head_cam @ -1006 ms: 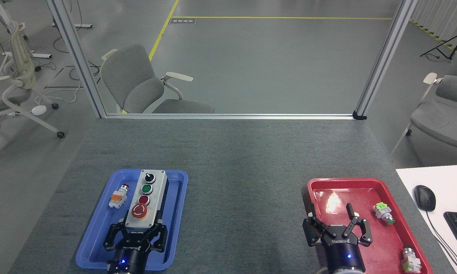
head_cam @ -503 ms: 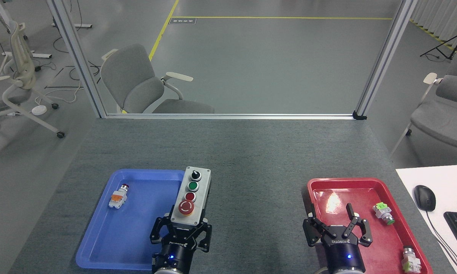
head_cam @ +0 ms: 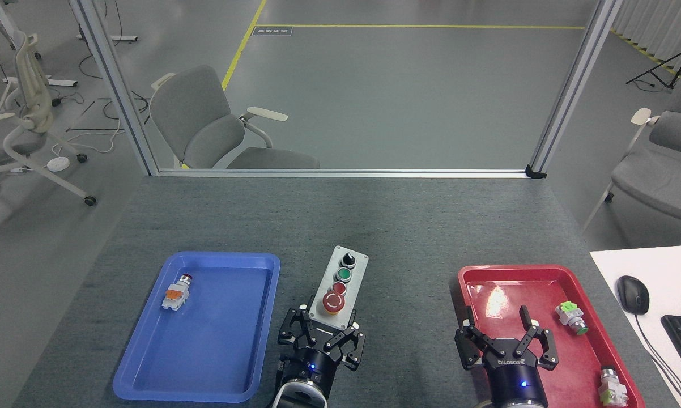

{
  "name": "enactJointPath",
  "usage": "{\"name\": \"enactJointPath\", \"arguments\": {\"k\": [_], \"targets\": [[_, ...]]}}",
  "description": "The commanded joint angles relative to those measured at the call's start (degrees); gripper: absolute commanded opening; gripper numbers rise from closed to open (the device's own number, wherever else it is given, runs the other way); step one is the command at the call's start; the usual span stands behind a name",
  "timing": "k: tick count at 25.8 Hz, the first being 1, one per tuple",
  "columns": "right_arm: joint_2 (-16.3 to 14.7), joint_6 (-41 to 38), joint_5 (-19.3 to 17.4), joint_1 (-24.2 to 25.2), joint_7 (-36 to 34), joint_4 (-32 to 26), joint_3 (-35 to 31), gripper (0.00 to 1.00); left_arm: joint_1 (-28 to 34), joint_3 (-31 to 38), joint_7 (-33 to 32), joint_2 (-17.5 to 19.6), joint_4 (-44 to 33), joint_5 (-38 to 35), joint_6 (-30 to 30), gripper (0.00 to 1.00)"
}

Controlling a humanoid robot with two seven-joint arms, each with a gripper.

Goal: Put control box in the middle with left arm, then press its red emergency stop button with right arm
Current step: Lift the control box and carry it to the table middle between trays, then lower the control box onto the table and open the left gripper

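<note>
**Control box carried clear of the blue tray**

The jaws of the left gripper (head_cam: pixel 322 334) are pinching the near end of the control box (head_cam: pixel 339 287), one black finger on each long side. The jaws of the right gripper (head_cam: pixel 506 339) stand spread with nothing between them, hanging over the near left part of the red tray (head_cam: pixel 544 275).

What has changed is the place of the box. A second ago it hung over the blue tray (head_cam: pixel 148 362), held at the same near end. Half a second ago it straddled that tray's right rim. Now it sits over the bare worktop (head_cam: pixel 397 226) between the two trays, wholly out of the blue one, its far end swung a little to the right. The white-and-orange push-button part (head_cam: pixel 176 292) has stayed where it was in the blue tray. The right arm has barely shifted.

For the task, this means the carrying half is nearly done: the box is roughly in the middle. Whether its base already rests on the worktop or hangs just above it cannot be told from this view. I judge that what remains for the left arm is to set it down and let go. The red emergency stop button (head_cam: pixel 333 302) faces up, just beyond the left fingers, so these may crowd the right arm's press unless the left arm backs off first.
</note>
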Motion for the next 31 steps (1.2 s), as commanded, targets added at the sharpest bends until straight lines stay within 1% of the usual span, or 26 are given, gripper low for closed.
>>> {"name": "enactJointPath", "arguments": {"k": [1,9,12,16,21,27,29,30,31], "targets": [[0.25,0.02,0.14,-0.14,-0.01,0.74,-0.22,0.97,-2.69,-2.27,0.08,0.00,5.34,0.31,0.26,0.00],[-0.10,-0.07,0.05,-0.14,0.08,0.66,-0.05,0.97,-2.69,-8.25,-0.01,0.00,7.63,1.19,1.05,0.00],[0.43,-0.16,0.32,-0.14,0.08,0.66,-0.13,0.97,-2.69,-9.66,-0.62,0.00,7.45,2.86,1.31,0.00],[0.25,-0.51,0.32,-0.05,0.08,0.74,-0.05,0.97,-2.69,-12.29,-1.59,-0.09,7.45,5.41,1.22,0.00],[0.17,-0.51,0.23,-0.05,0.08,0.74,-0.05,0.97,-2.69,-12.73,-1.59,-0.18,7.36,7.78,0.70,0.00],[0.16,-0.42,0.23,-0.05,0.08,0.74,0.22,0.97,-2.78,-12.73,-1.59,-0.18,7.36,8.49,0.78,0.00],[0.25,-0.51,0.23,-0.05,0.08,0.74,0.22,0.97,-2.78,-12.73,-1.68,-0.18,7.45,8.49,1.13,0.14],[0.25,-0.51,0.23,-0.05,0.08,0.74,0.30,0.97,-2.78,-12.82,-1.68,-0.18,7.45,8.49,1.22,0.15],[0.25,-0.51,0.23,-0.05,0.08,0.74,0.30,0.97,-2.78,-12.73,-1.68,-0.18,7.45,8.49,1.31,0.19]]}}
